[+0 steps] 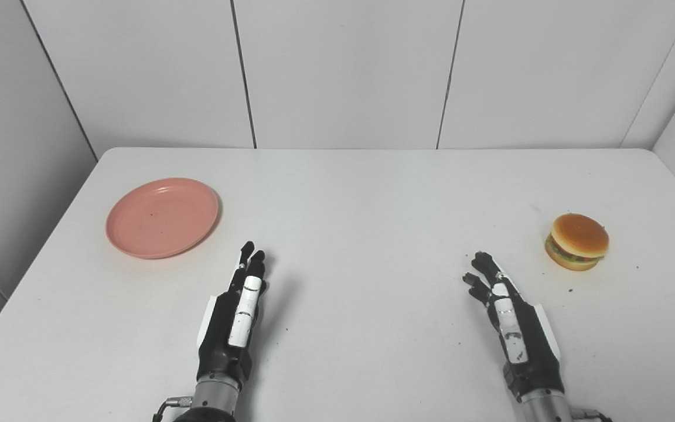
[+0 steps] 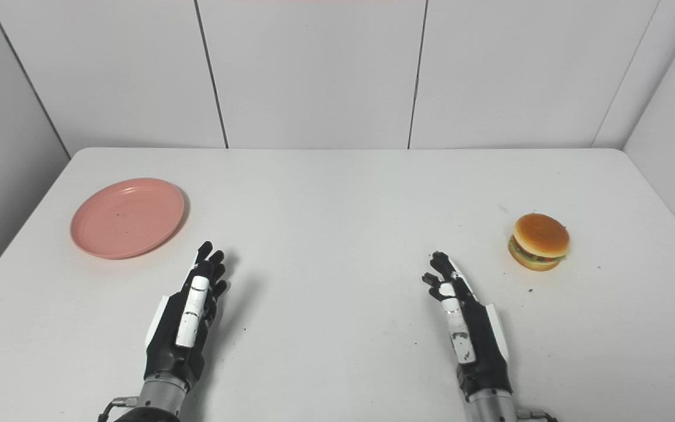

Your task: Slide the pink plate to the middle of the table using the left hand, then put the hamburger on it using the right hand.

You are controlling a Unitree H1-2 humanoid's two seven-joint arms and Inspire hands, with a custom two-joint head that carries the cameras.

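The pink plate (image 1: pixel 162 217) lies empty on the left part of the white table (image 1: pixel 361 193). At the right side sits the hamburger (image 1: pixel 576 241), upright, with a tan bun. My left hand (image 1: pixel 237 313) hovers low over the near table, below and right of the plate, fingers stretched forward and holding nothing. Over the near right, my right hand (image 1: pixel 510 319) is likewise open and edge-on, its fingers pointing up-left, left of and nearer than the hamburger. Neither hand touches its object.
White wall panels (image 1: pixel 343 70) close off the back and both sides of the table. Small dark specks dot the surface near the hamburger and between the hands.
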